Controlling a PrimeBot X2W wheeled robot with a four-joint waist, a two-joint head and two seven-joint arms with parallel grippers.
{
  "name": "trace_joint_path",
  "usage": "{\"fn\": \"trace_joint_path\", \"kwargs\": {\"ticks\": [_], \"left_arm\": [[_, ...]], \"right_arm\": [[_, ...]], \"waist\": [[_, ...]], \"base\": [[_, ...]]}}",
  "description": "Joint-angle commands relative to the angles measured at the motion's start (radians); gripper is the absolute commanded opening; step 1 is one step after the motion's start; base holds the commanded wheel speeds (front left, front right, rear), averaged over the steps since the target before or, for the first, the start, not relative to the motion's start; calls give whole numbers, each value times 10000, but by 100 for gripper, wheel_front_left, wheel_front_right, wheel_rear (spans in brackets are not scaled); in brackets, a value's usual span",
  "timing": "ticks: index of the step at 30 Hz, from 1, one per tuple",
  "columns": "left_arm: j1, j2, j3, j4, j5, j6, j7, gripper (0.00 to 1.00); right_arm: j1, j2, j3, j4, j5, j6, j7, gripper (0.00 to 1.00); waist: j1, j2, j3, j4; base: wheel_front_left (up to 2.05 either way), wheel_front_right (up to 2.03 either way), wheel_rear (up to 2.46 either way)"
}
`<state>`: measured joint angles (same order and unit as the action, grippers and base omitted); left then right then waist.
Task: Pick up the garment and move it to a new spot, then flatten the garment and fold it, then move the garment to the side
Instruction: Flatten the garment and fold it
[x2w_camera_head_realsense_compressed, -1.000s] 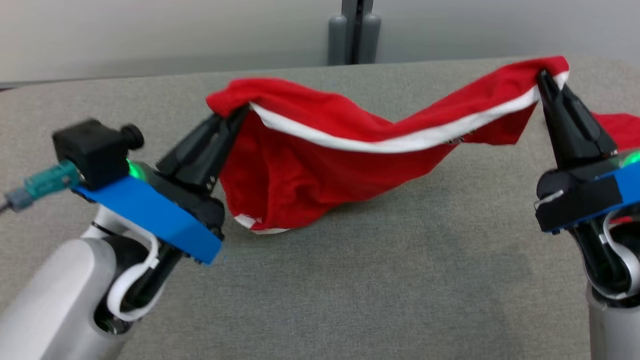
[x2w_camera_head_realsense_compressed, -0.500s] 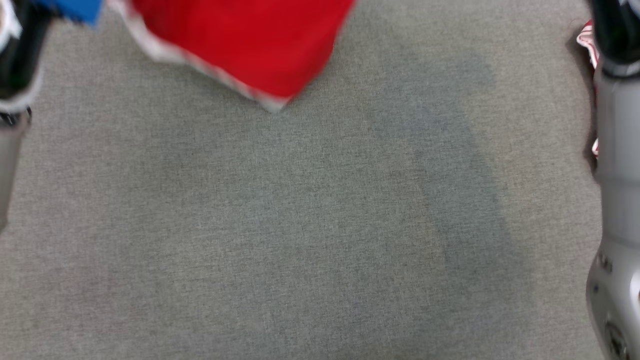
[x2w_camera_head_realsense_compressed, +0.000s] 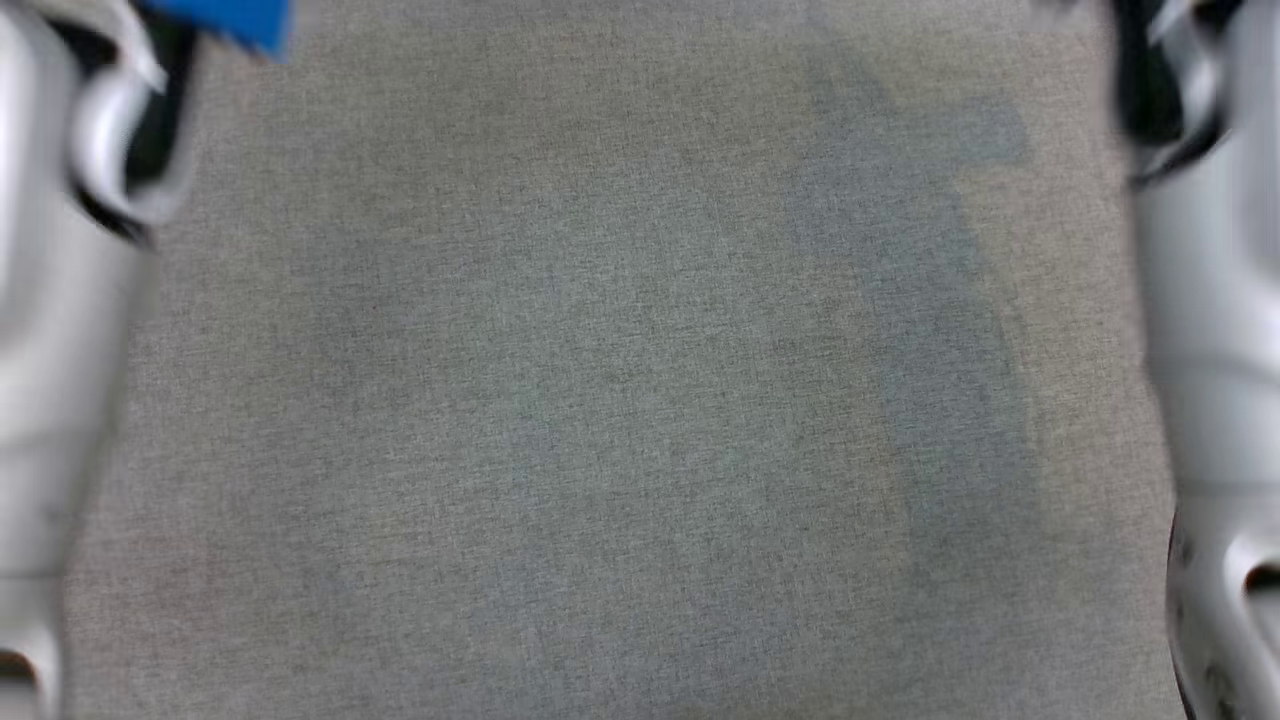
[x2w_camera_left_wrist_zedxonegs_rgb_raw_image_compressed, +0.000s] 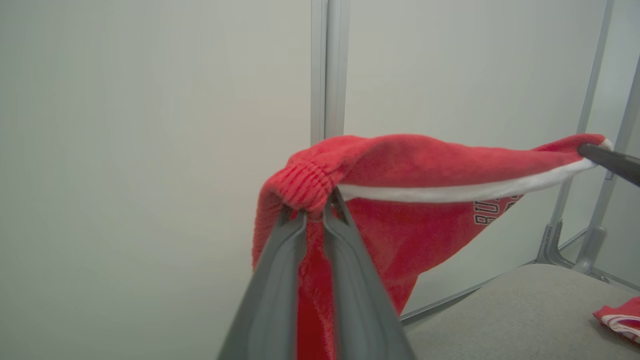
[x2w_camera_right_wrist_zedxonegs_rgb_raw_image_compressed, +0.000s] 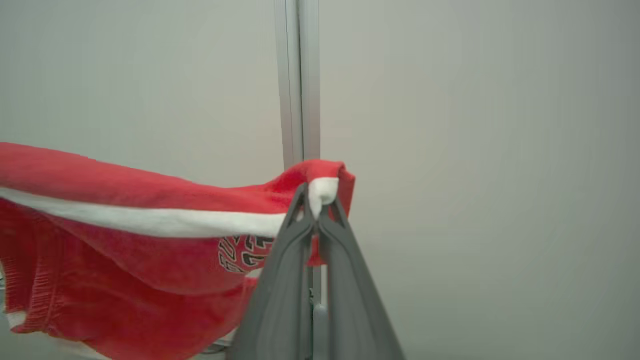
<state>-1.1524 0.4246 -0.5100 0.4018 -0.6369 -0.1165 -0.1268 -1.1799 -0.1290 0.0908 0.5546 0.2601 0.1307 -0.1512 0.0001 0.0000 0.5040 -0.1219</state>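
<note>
grey woven tabletop (x2w_camera_head_realsense_compressed: 600, 400) shows blurred under my head camera, with my left forearm (x2w_camera_head_realsense_compressed: 50, 400) and right forearm (x2w_camera_head_realsense_compressed: 1210, 350) cut off at its edges. my left gripper (x2w_camera_left_wrist_zedxonegs_rgb_raw_image_compressed: 314, 214) is pinched onto a ribbed corner of the red garment (x2w_camera_left_wrist_zedxonegs_rgb_raw_image_compressed: 400, 165), which bunches over the fingertips. its white band runs rightward from there to the dark tip of my right gripper (x2w_camera_left_wrist_zedxonegs_rgb_raw_image_compressed: 607, 159). a fold hides most of the lettering below the band. my right gripper (x2w_camera_right_wrist_zedxonegs_rgb_raw_image_compressed: 314, 212) is clamped on the opposite corner, white trim poking above the tips and cloth sagging left of the fingers, held in the air before a pale wall (x2w_camera_right_wrist_zedxonegs_rgb_raw_image_compressed: 475, 150) and metal post (x2w_camera_right_wrist_zedxonegs_rgb_raw_image_compressed: 297, 75). a second red-and-white cloth (x2w_camera_left_wrist_zedxonegs_rgb_raw_image_compressed: 617, 317), mostly cut off, lies far right of my left fingers.
</note>
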Motion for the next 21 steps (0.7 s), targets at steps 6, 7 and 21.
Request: {"fn": "trace_joint_path", "kwargs": {"ticks": [6, 7, 21], "left_arm": [[2178, -524, -1221, 898, -260, -150, -870, 0], [2495, -564, -1429, 1049, -331, -155, -927, 0], [6548, -77, -4119, 709, -1547, -140, 58, 0]], "right_arm": [[2536, -584, 961, 1194, 1136, -1, 159, 0], [2877, -677, 1069, 1340, 1350, 1, 248, 0], [7210, -2114, 1547, -68, 2150, -1, 3947, 0]], "waist": [[-1, 0, -278, 47], [-1, 0, -360, 61], [-1, 0, -2793, 586]], "base": [[0, 0, 0], [0, 0, 0], [0, 0, 0]]}}
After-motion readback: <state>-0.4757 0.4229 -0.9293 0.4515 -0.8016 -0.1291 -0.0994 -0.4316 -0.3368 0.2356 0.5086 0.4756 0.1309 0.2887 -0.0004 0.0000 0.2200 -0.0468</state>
